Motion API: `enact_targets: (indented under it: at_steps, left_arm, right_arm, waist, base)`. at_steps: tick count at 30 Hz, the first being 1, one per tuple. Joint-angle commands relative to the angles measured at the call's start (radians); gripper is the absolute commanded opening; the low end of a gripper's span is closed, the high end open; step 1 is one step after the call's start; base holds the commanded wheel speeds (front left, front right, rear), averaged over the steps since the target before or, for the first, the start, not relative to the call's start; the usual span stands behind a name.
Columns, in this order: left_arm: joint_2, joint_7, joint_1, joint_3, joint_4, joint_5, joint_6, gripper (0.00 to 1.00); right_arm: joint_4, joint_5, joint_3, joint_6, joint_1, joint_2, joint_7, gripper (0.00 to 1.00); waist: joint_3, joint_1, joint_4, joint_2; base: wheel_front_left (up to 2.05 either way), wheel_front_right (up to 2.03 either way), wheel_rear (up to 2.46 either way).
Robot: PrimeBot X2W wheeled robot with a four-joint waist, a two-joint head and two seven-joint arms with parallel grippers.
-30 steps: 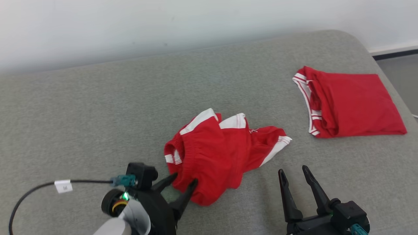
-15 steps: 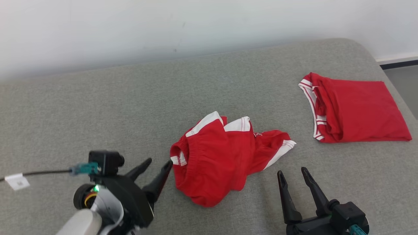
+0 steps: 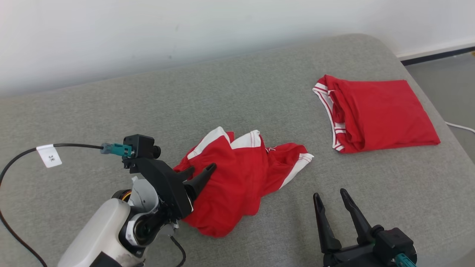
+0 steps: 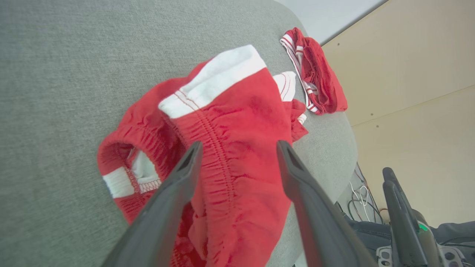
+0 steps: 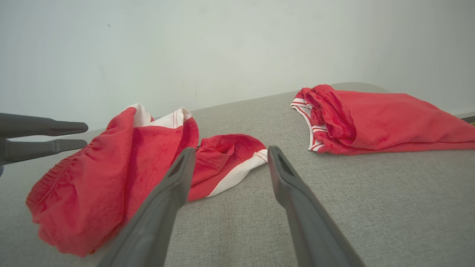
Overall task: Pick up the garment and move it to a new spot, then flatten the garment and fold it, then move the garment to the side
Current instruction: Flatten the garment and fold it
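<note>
Left gripper (image 3: 202,168) stands with its two dark fingers spread wide and nothing pinched between them. Its tips are poised over the gathered elastic waistband of the crumpled red shorts with white trim (image 3: 241,174); whether they touch the cloth cannot be told. In the left wrist view the left gripper (image 4: 239,144) straddles that waistband, with the shorts (image 4: 230,122) bunched beneath. The right gripper (image 3: 329,193) is likewise open and empty, near the front edge of the grey upholstered cushion (image 3: 111,111) and just off the shorts' right side; from its own camera the right gripper (image 5: 231,150) points across bare grey fabric toward a white-edged leg.

The shorts lie in a rumpled heap around the middle of the cushion, legs overlapping and the waistband curled. At the cushion's far right corner rests a folded red garment with striped white edging (image 3: 378,113), looking like finished work. For the shorts, flattening, folding and setting aside all appear left to do; whether relocation is done cannot be judged.
</note>
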Motion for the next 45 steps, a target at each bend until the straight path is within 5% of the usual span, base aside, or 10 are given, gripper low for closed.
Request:
enact_targets:
  at_steps: [1,11,30,31,33,36,39,45]
  left_arm:
    - [-0.002,0.004,-0.013,0.000,0.013,0.003,0.003,1.00]
    - [0.007,0.025,-0.067,-0.004,0.117,0.025,0.050,1.00]
    - [-0.029,0.014,-0.101,0.017,0.143,-0.020,-0.020,1.00]
    - [-0.031,0.009,-0.103,0.019,0.139,-0.024,-0.022,0.98]
    - [-0.035,-0.002,-0.111,0.025,0.132,-0.028,-0.030,0.60]
    - [-0.042,-0.019,-0.121,0.027,0.123,-0.023,-0.043,0.36]
    - [-0.051,-0.015,-0.133,0.020,0.121,-0.021,-0.051,0.00]
    - [-0.076,-0.032,-0.178,0.012,0.102,-0.013,-0.075,0.00]
  right_arm:
    - [0.002,0.004,0.003,-0.003,-0.008,0.003,-0.006,1.00]
    - [0.008,0.003,0.010,-0.003,-0.010,0.003,-0.008,1.00]
    - [0.004,-0.013,0.010,-0.003,-0.003,0.003,-0.009,1.00]
    - [0.005,-0.014,0.009,-0.003,-0.001,0.003,-0.009,1.00]
    - [0.006,-0.011,0.010,-0.003,0.000,0.003,-0.009,1.00]
    - [0.004,-0.009,0.012,-0.003,-0.004,0.003,-0.009,1.00]
    - [0.001,-0.006,0.012,-0.003,-0.009,0.003,-0.009,1.00]
    - [0.006,0.003,0.007,-0.003,-0.013,0.003,-0.009,1.00]
  waist:
    - [0.007,0.0000,-0.013,-0.0001]
    - [0.008,0.0000,-0.033,-0.0001]
    - [-0.002,0.0000,-0.048,-0.0001]
    - [-0.004,0.0000,-0.046,-0.0001]
    - [-0.005,0.0000,-0.041,-0.0001]
    - [-0.004,0.0000,-0.034,-0.0001]
    - [0.001,0.0000,-0.028,-0.0001]
    - [0.008,0.0000,-0.026,-0.0001]
  base:
    - [0.00,0.00,0.00]
    - [0.00,0.00,0.00]
    - [0.00,0.00,0.00]
    - [0.00,0.00,0.00]
    - [0.00,0.00,0.00]
    - [0.00,0.00,0.00]
    - [0.00,0.00,0.00]
    - [0.00,0.00,0.00]
